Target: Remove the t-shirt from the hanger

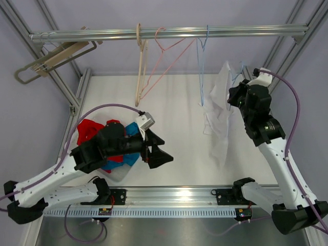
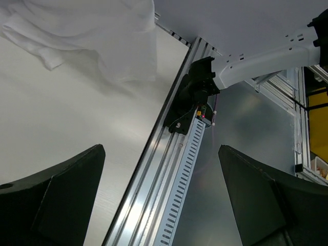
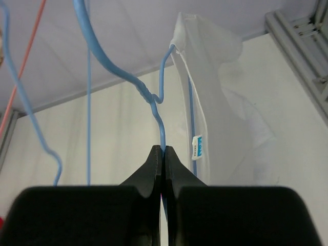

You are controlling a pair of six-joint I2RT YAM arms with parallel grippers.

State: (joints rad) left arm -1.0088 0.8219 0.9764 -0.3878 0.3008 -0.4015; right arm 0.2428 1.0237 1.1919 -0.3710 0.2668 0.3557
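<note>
A white t-shirt (image 1: pixel 220 115) hangs on a blue wire hanger (image 3: pixel 159 120) at the right of the frame, its lower part draped down over the table. My right gripper (image 3: pixel 163 149) is shut on the hanger's wire just below its twisted neck; the shirt's collar and label (image 3: pixel 197 146) hang right beside it. In the top view the right gripper (image 1: pixel 234 96) is against the shirt's upper right edge. My left gripper (image 1: pixel 159 149) is open and empty, high over the table's middle, well left of the shirt. The left wrist view shows the shirt (image 2: pixel 102 36) beyond its gripper (image 2: pixel 161 148).
A metal rail (image 1: pixel 164 34) crosses the top with a wooden hanger (image 1: pixel 139 66), a pink hanger (image 1: pixel 166 64) and a bare blue hanger (image 1: pixel 201 72). Red and blue clothes (image 1: pixel 89 130) lie piled under my left arm. The right arm's base (image 2: pixel 195 97) sits on the front aluminium rail.
</note>
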